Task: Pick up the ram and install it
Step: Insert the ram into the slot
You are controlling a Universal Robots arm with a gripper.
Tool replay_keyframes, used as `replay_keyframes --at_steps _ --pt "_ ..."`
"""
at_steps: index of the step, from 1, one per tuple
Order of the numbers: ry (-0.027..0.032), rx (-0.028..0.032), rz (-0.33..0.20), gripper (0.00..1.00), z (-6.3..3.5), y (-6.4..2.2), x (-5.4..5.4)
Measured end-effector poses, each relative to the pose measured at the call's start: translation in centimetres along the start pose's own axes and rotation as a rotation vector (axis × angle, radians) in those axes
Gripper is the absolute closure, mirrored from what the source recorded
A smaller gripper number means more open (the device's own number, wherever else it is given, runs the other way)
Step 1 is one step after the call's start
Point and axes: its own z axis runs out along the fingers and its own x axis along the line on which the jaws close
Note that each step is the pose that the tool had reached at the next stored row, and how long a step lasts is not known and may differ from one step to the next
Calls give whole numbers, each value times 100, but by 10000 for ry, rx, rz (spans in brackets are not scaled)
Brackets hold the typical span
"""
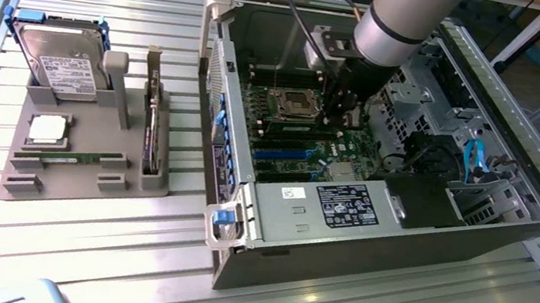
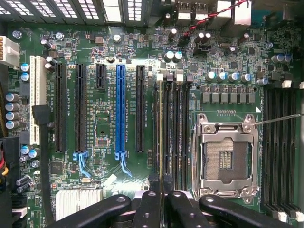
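Seating the ram (image 2: 160, 137) is judged to be the step in hand. Nearest the wrist camera, the tool (image 2: 163, 209) is seen clenched on the stick. Its thin edge runs away from the fingers (image 2: 148, 211) and lies along the outermost of the slots (image 2: 175, 133), on the side away from the socket (image 2: 227, 159). Whether it is already in that slot or just above it cannot be told. For a good seat, the edge is best kept upright and parallel to the slot, and pressure applied straight down and evenly at both ends, so that the end clips (image 2: 161, 76) can be caught. Side load should be avoided, since the next slot lies just beside. Farther off, in the exterior view, the tool is seen deep inside the case (image 1: 270, 234) on the desk (image 1: 79, 252).
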Motion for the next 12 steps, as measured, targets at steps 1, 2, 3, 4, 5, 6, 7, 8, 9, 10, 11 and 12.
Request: replay_keyframes --at_steps 1,2,3,4,5,6,7,8,9,10,11,12 --pt "1 15 -5 88 0 5 0" --pt "1 32 -8 88 0 10 0" --pt "1 47 -12 88 0 15 0" --pt "2 48 -12 88 0 15 0" --pt "2 48 -12 88 0 15 0" --pt "2 51 -12 88 0 15 0" --pt "2 70 -13 88 0 15 0" --pt "2 98 -15 88 1 15 0" --pt "2 124 -18 88 1 15 0" --pt "2 138 -20 88 1 14 0" --pt "2 139 -20 88 1 15 0" --pt "2 140 -19 88 1 15 0"
